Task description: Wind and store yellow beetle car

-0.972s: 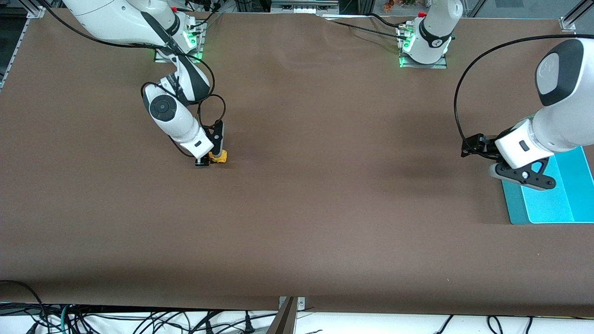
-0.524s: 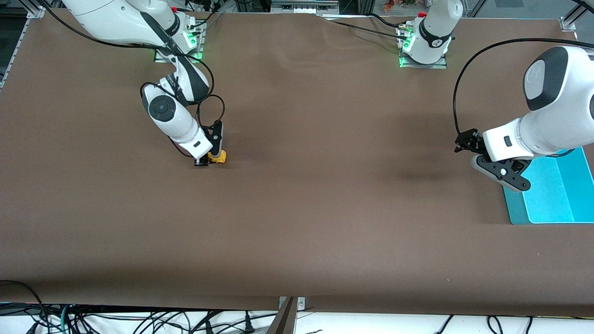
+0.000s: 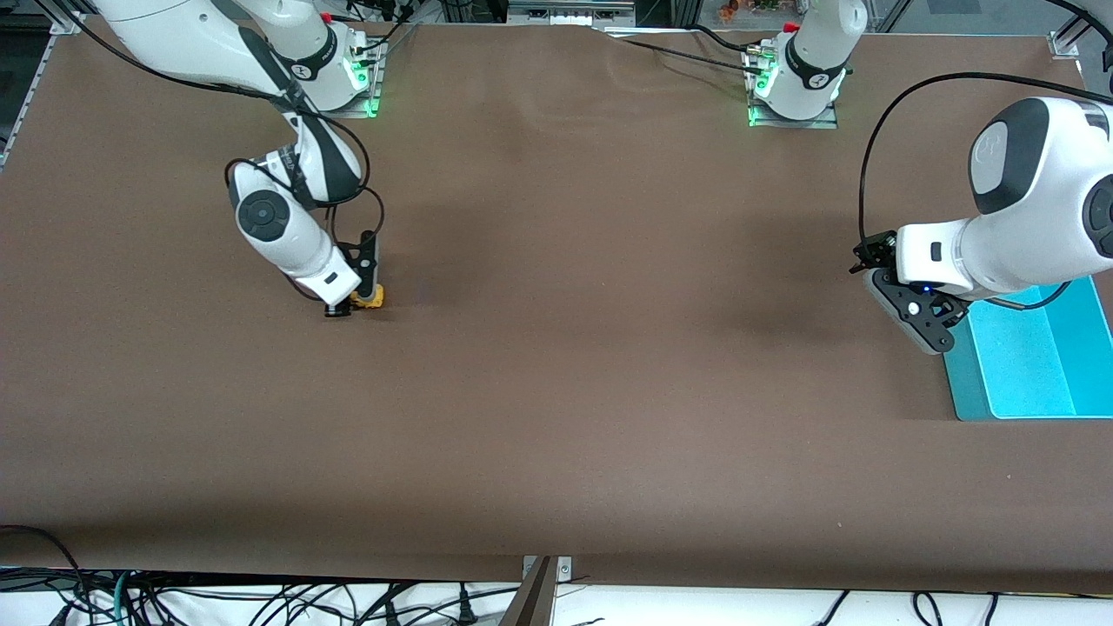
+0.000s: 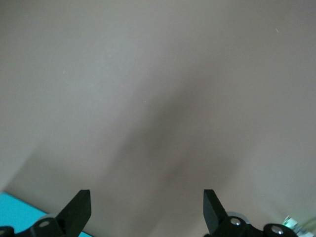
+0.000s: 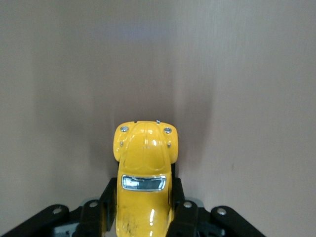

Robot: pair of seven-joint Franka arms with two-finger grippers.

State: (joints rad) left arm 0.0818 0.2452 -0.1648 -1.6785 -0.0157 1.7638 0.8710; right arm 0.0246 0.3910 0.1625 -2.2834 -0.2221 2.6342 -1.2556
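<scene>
1. While the right gripper [image 3: 355,303] is clamped on the yellow beetle car [image 3: 369,297], low against the brown table [image 3: 556,348] in the upper left of the front view, the step in hand looks like the winding stroke: the car drawn along the surface with its wheels down.
2. From the right wrist view, the car [image 5: 145,173] sits squarely between the fingers [image 5: 183,217], nose pointing away from the palm.
3. My judgement is that the next move calls for steady downward pressure, so the wheels turn instead of sliding, and then a clean release aimed at the teal bin [image 3: 1030,365] at the right edge of the front view.
4. Waiting at the middle right, the left gripper [image 3: 913,309] hangs beside that bin, jaws spread wide and empty.
5. Wheel contact with the table is hidden under the car's body; the bin is cut off by the frame edge.
</scene>
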